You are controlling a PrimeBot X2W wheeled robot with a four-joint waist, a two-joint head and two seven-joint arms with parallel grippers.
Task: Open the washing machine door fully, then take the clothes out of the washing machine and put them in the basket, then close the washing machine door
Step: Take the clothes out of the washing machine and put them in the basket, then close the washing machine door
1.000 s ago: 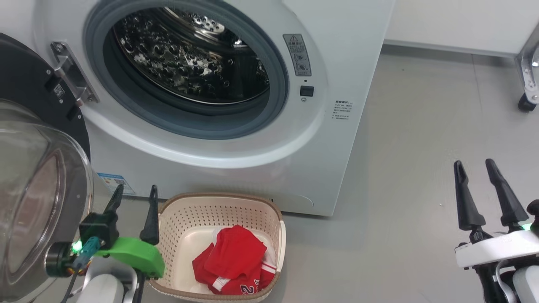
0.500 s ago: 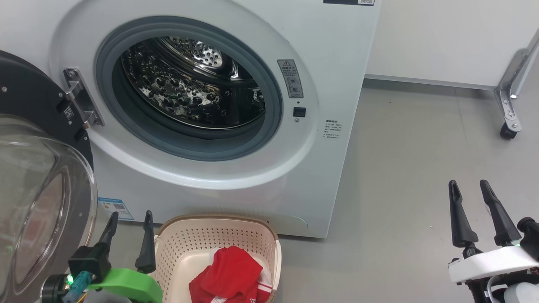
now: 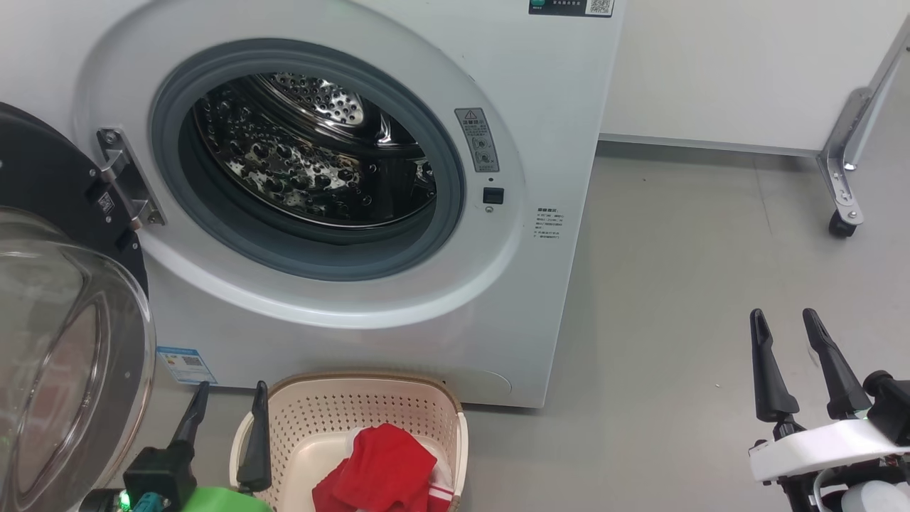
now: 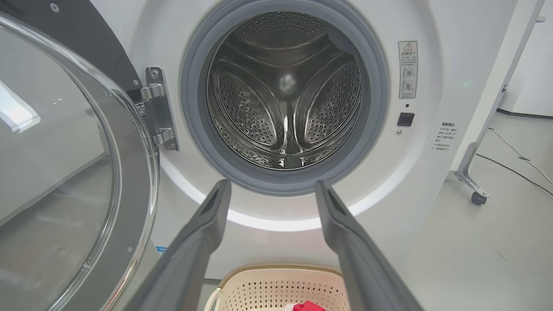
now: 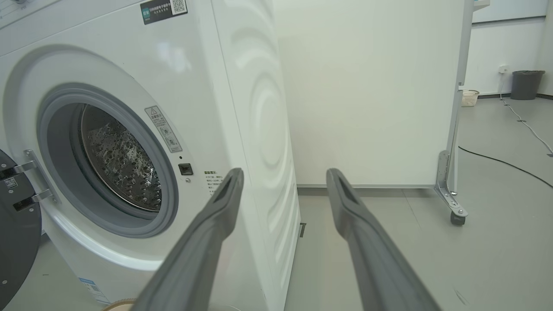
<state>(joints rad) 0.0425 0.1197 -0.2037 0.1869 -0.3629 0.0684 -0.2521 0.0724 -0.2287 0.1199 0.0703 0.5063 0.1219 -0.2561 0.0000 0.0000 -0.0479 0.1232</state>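
Claws gape wide and empty, the left claw [image 3: 232, 390] near the basket [image 3: 355, 377], the right claw [image 3: 783, 316] above bare floor [image 3: 675, 284].

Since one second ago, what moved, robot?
My head camera lifted, so the whole picture slid down. Nothing was grabbed or dropped. The left gripper and right gripper stay open and empty, the washing machine door stays open, red clothes stay in the basket.

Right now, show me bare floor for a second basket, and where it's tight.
Bare: the floor right of the washing machine, bordered by the wheeled frame leg and the right gripper. Tight: the machine's front, where the open washing machine door, the left gripper and the basket crowd together.
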